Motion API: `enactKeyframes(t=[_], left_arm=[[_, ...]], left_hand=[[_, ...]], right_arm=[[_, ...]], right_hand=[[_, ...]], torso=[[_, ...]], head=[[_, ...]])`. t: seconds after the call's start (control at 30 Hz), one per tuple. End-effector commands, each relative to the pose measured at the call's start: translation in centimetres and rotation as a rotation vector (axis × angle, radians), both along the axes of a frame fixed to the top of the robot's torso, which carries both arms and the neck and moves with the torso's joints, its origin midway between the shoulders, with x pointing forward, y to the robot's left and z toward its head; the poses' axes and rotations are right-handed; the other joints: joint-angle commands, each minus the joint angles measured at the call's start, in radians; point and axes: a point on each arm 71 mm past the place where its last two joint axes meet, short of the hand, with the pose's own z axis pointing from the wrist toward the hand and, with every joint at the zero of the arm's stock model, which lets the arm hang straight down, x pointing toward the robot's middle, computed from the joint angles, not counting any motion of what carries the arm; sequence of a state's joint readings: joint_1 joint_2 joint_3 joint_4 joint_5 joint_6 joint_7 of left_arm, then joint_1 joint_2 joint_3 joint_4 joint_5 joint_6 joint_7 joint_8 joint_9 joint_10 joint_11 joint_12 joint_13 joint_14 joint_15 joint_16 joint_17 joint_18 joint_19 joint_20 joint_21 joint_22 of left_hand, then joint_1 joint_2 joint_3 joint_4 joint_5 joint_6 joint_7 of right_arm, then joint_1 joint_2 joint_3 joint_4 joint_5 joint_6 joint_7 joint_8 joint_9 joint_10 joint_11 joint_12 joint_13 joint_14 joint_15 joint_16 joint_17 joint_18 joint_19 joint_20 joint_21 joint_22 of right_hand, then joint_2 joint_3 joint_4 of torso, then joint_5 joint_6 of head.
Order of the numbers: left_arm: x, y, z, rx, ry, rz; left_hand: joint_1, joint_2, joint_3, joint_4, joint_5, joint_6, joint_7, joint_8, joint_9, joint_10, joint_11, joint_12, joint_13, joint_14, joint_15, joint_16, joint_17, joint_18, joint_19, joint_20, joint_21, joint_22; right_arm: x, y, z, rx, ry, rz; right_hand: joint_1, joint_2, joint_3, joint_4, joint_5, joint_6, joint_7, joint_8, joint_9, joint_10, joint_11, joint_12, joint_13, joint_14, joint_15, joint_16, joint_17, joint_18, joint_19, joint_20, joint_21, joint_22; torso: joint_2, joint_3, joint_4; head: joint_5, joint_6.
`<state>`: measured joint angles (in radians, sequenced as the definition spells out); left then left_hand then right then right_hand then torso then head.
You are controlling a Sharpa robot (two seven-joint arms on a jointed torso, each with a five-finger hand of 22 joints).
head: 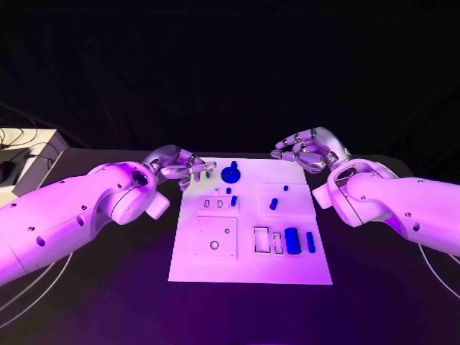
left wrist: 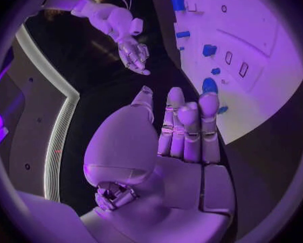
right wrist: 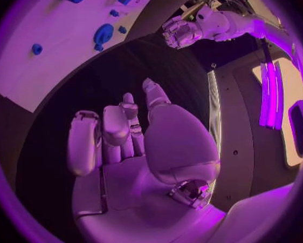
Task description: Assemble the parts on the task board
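Observation:
The white task board (head: pixel 251 262) lies in the middle of the table. On it are a round blue knob (head: pixel 231 172) near the far edge, small blue pegs (head: pixel 274 203) in the middle, and a larger blue block (head: pixel 292 239) beside a thin blue bar (head: pixel 311 242) nearer me. My left hand (head: pixel 178 167) hovers at the board's far left corner, fingers curled (left wrist: pixel 181 140), holding nothing. My right hand (head: pixel 307 151) hangs over the far right corner, its fingers loosely bent (right wrist: pixel 118 135) and empty. The knob (right wrist: pixel 103 34) sits between the two hands.
Empty rectangular slots (head: pixel 261 239) and a square recess with a hole (head: pixel 215 241) are set into the board. A white box with cables and a mouse (head: pixel 2 172) stands off the table's far left. Black tabletop (head: pixel 95 287) surrounds the board.

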<state>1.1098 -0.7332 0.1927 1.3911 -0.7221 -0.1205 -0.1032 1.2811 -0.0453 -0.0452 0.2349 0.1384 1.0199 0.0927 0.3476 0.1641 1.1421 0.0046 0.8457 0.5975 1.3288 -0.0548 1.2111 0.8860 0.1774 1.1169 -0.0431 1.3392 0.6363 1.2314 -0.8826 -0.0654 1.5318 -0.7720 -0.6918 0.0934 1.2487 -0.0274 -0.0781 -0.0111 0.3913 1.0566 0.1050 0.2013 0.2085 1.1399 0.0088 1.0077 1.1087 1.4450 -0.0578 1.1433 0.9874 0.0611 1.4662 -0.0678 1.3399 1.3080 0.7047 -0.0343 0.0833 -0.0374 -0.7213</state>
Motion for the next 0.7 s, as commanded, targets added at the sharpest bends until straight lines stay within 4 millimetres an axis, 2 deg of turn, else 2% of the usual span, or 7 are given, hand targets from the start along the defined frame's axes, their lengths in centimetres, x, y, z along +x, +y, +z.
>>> enactKeyframes(t=[0.03, 0.13, 0.2, 0.23, 0.37, 0.57, 0.7], left_arm=[[0.4, -0.9, -0.5, 0.292, 0.039, -0.069], [0.9, -2.0, -0.3, 0.380, 0.037, -0.093], [1.1, -2.9, -0.2, 0.446, 0.040, -0.111], [1.2, -3.4, -0.2, 0.477, 0.044, -0.120], [1.7, -4.8, -0.3, 0.575, 0.070, -0.137], [2.3, -6.3, -0.3, 0.648, 0.092, -0.127], [2.6, -7.0, -0.3, 0.670, 0.105, -0.134]], left_hand=[[-0.004, 0.002, 0.003, 0.010, -0.002, -0.009, -0.006, 0.025, 0.024, 0.016, -0.008, 0.029, 0.029, 0.037, -0.005, 0.030, 0.070, -0.020, 0.043, -0.003, 0.027, 0.076], [-0.008, -0.007, 0.018, 0.016, -0.001, -0.016, -0.007, 0.041, 0.045, 0.017, -0.010, 0.035, 0.058, 0.052, -0.006, 0.030, 0.108, -0.022, 0.058, -0.004, 0.034, 0.111], [-0.022, -0.034, 0.034, 0.028, 0.005, -0.015, -0.011, 0.045, 0.051, 0.021, -0.012, 0.033, 0.068, 0.059, -0.007, 0.030, 0.124, -0.023, 0.065, -0.004, 0.038, 0.127], [-0.038, -0.065, 0.088, 0.049, 0.005, -0.015, -0.004, 0.045, 0.054, 0.023, -0.011, 0.028, 0.076, 0.062, -0.010, 0.026, 0.136, -0.023, 0.067, -0.004, 0.037, 0.135], [-0.096, -0.121, 0.260, 0.046, 0.001, -0.012, -0.011, 0.041, 0.061, 0.032, -0.013, 0.014, 0.097, 0.071, -0.011, 0.014, 0.168, -0.023, 0.070, -0.002, 0.032, 0.154], [-0.137, -0.143, 0.396, 0.010, -0.001, -0.016, -0.013, 0.049, 0.113, 0.036, -0.016, -0.001, 0.113, 0.076, -0.012, 0.000, 0.194, -0.025, 0.075, -0.005, 0.023, 0.175], [-0.146, -0.144, 0.386, 0.018, 0.001, -0.011, -0.020, 0.049, 0.130, 0.040, -0.020, -0.005, 0.116, 0.079, -0.012, -0.003, 0.203, -0.025, 0.077, -0.004, 0.018, 0.185]], right_arm=[[0.2, -0.4, 0.2, 0.045, 0.002, 0.028], [0.4, -1.0, 0.2, 0.035, 0.002, 0.014], [0.5, -1.3, 0.2, 0.030, 0.003, 0.006], [0.6, -1.5, 0.2, 0.028, 0.004, 0.002], [0.8, -1.9, 0.2, 0.023, 0.006, -0.014], [1.1, -2.5, 0.1, 0.028, 0.009, -0.038], [1.3, -2.6, 0.1, 0.029, 0.009, -0.049]], right_hand=[[-0.006, 0.017, -0.005, -0.005, 0.007, -0.021, -0.002, 0.011, 0.056, 0.004, 0.000, -0.002, 0.005, -0.001, -0.005, -0.005, 0.002, -0.007, 0.086, -0.009, -0.001, 0.201], [-0.011, 0.015, -0.006, -0.003, 0.009, -0.028, 0.001, 0.003, 0.062, 0.003, 0.002, -0.004, 0.005, -0.001, -0.004, -0.006, 0.002, -0.006, 0.086, -0.009, -0.002, 0.201], [-0.021, 0.011, -0.011, 0.004, 0.010, -0.030, 0.002, -0.004, 0.064, 0.002, 0.003, -0.006, 0.004, -0.001, -0.003, -0.007, 0.001, -0.006, 0.086, -0.008, -0.003, 0.201], [-0.026, 0.011, -0.012, 0.007, 0.011, -0.032, 0.003, -0.008, 0.064, 0.002, 0.004, -0.007, 0.004, -0.002, -0.002, -0.008, 0.001, -0.006, 0.086, -0.007, -0.003, 0.201], [-0.041, 0.005, -0.012, 0.015, 0.015, -0.030, 0.006, -0.028, 0.067, 0.001, 0.006, -0.009, 0.005, -0.002, 0.000, -0.011, -0.001, -0.005, 0.086, -0.005, -0.006, 0.200], [-0.094, -0.001, -0.056, 0.053, 0.025, -0.043, 0.014, -0.066, 0.066, -0.017, 0.014, -0.026, -0.004, -0.005, 0.005, -0.019, -0.004, 0.001, 0.084, 0.000, -0.028, 0.195], [-0.096, -0.003, -0.061, 0.059, 0.026, -0.039, 0.015, -0.081, 0.067, -0.018, 0.015, -0.027, -0.006, -0.004, 0.006, -0.021, -0.003, 0.002, 0.084, 0.002, -0.031, 0.195]], torso=[[-0.007, 0.0107, -0.0073], [-0.010, 0.0125, -0.0085], [-0.012, 0.0145, -0.0095], [-0.012, 0.0150, -0.0100], [-0.014, 0.0166, -0.0113], [-0.014, 0.0159, -0.0109], [-0.014, 0.0154, -0.0110]], head=[[0.010, -0.007], [0.014, -0.011], [0.016, -0.013], [0.017, -0.014], [0.018, -0.012], [0.018, -0.010], [0.019, -0.012]])
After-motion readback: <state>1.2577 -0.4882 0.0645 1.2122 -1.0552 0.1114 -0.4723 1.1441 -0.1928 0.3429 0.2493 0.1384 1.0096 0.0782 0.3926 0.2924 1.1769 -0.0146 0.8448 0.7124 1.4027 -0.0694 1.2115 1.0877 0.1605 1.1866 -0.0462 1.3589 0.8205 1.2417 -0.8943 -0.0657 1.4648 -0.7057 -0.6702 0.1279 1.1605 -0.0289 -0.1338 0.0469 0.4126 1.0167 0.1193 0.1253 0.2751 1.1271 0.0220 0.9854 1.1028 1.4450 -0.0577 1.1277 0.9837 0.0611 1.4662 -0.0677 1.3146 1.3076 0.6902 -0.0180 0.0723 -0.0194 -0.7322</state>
